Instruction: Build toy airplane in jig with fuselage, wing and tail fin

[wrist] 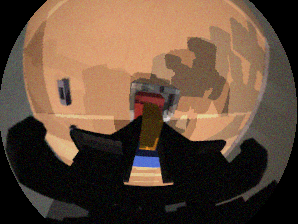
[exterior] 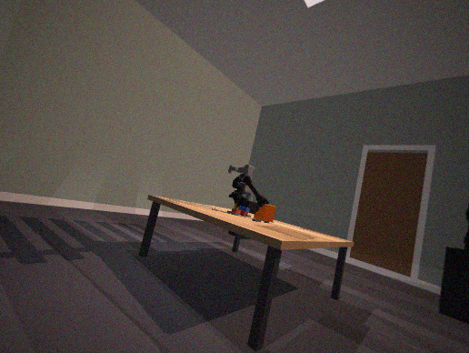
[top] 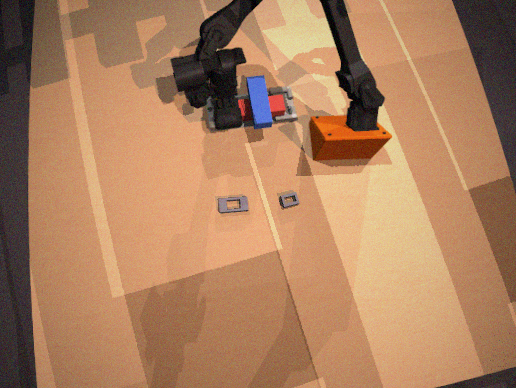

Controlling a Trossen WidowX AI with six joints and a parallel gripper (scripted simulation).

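Observation:
The red fuselage lies in the grey jig cradle. The blue wing lies across the top of the fuselage near its middle; its tab is hidden. My gripper is shut on the yellow tail fin, held upright between the fingers. It is over the fuselage's left end in the top view, where the gripper hides the fin and the tail socket. Whether the fin touches the fuselage cannot be told.
Two small grey frames, a larger one and a smaller one, lie on the table in front of the jig. An orange block stands right of the jig, with a black arm link reaching down to its top.

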